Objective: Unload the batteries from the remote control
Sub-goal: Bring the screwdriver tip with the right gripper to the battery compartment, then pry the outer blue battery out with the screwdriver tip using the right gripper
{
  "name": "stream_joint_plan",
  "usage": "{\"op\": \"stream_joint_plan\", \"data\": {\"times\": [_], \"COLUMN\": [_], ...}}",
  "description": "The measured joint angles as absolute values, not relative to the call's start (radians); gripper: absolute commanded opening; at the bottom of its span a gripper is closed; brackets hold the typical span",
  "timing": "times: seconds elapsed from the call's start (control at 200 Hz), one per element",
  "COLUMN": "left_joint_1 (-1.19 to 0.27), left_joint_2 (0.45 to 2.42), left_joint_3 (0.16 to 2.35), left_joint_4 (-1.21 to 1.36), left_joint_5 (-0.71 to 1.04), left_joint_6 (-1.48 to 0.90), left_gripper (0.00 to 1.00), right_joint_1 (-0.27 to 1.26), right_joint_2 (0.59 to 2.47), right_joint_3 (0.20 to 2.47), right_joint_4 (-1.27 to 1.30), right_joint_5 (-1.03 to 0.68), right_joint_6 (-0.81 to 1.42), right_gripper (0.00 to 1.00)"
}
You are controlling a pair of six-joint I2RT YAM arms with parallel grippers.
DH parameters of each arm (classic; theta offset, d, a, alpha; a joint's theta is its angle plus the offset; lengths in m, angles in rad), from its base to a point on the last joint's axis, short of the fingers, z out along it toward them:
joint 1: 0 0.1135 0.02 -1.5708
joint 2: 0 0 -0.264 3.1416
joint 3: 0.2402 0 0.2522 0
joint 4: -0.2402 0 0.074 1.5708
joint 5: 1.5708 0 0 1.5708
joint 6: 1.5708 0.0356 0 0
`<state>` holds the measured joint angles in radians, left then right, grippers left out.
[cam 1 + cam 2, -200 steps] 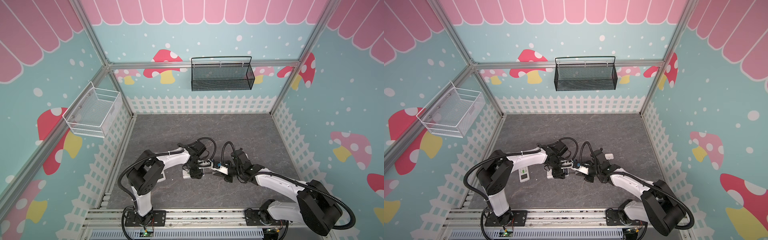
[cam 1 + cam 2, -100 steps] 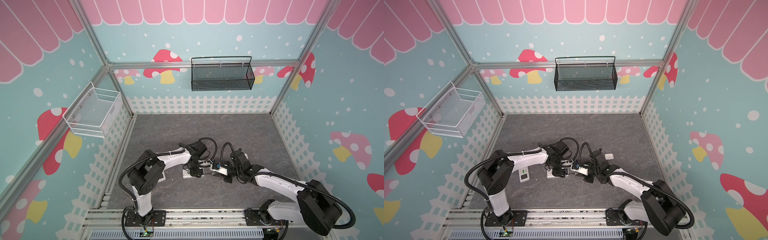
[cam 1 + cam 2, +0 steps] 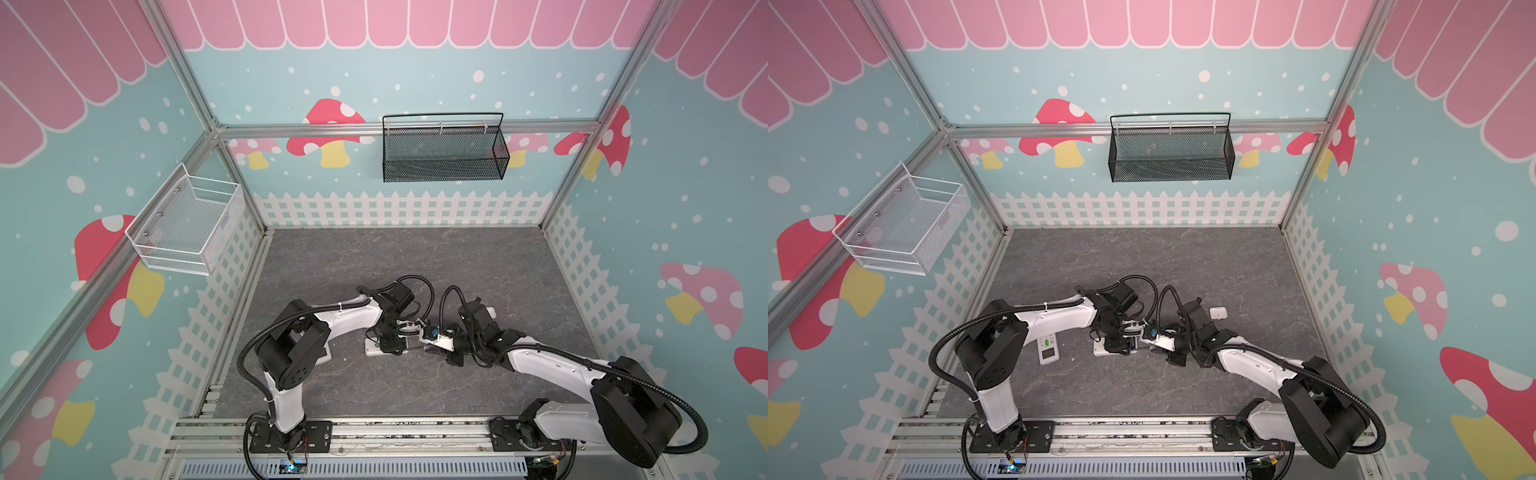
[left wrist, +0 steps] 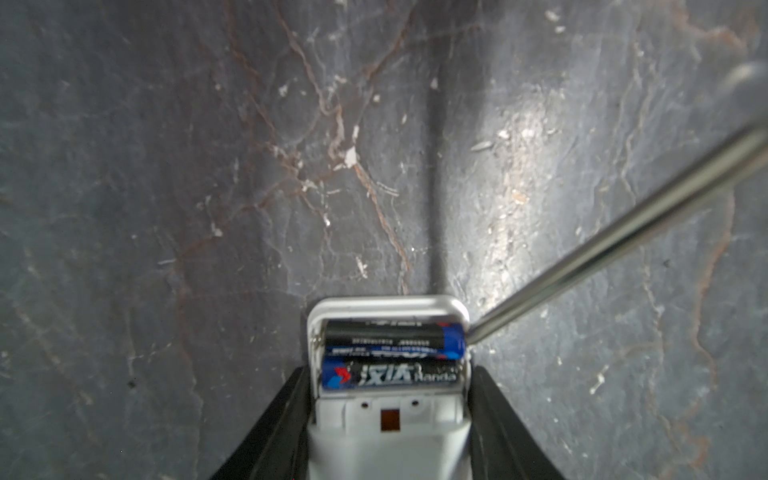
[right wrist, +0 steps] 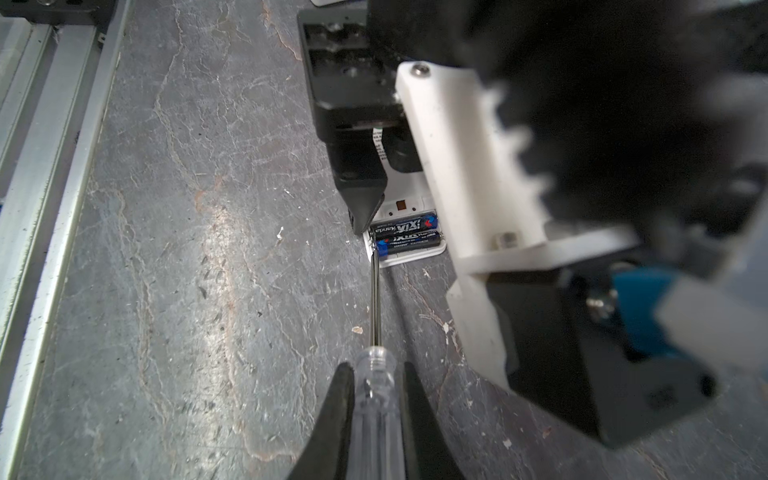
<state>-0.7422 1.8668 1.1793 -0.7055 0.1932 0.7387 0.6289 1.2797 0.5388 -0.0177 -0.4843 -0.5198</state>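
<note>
1. Left wrist view: my left pincer (image 4: 388, 370) is closed on the white remote control (image 4: 386, 449), with one black finger (image 4: 286, 415) pressed against each long side. The remote's open compartment (image 4: 390, 305) holds the two batteries (image 4: 390, 345). They are dark with blue ends and lie side by side across the remote's width. The metal shaft of a screwdriver (image 4: 615, 232) slants in, and its tip meets the blue end of the battery nearer the remote's end wall. The grey stone-patterned floor (image 4: 166, 166) lies underneath.

2. Right wrist view: my right pincer (image 5: 376, 374) grips the screwdriver by its clear handle, with a finger tight on either side. The shaft runs straight to a corner of the compartment, where both batteries (image 5: 405, 239) sit in their slots. One finger (image 5: 365, 203) of my left pincer rests against the remote's side, just beside them.

3. Both top views: my two pincers meet near the middle of the floor, towards the front. The remote control (image 3: 372, 348) lies flat under my left wrist. My arms hide the compartment and the batteries here. A black mesh basket (image 3: 444, 153) hangs on the back rail and a white wire basket (image 3: 187, 224) hangs on the left rail, both well apart from the remote. In a top view a second remote (image 3: 1048, 349) lies face up beside my left arm, and a small white cover (image 3: 1218, 312) lies on the floor just beyond my right wrist.
</note>
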Motion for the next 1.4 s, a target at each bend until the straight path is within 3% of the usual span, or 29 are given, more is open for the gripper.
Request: {"op": "stream_joint_plan", "data": {"times": [1.401], "left_joint_1": [-0.742], "left_joint_2": [1.867], "left_joint_3": [1.180], "left_joint_4": [-0.701], "left_joint_5": [0.191], "left_joint_6": [0.728], "left_gripper": [0.35], "right_joint_1": [0.677], "right_joint_2": [1.197], "right_joint_3": [0.493], "right_joint_4": [0.115], "right_joint_5": [-0.317], "right_joint_6": [-0.530], "right_gripper": [0.00]}}
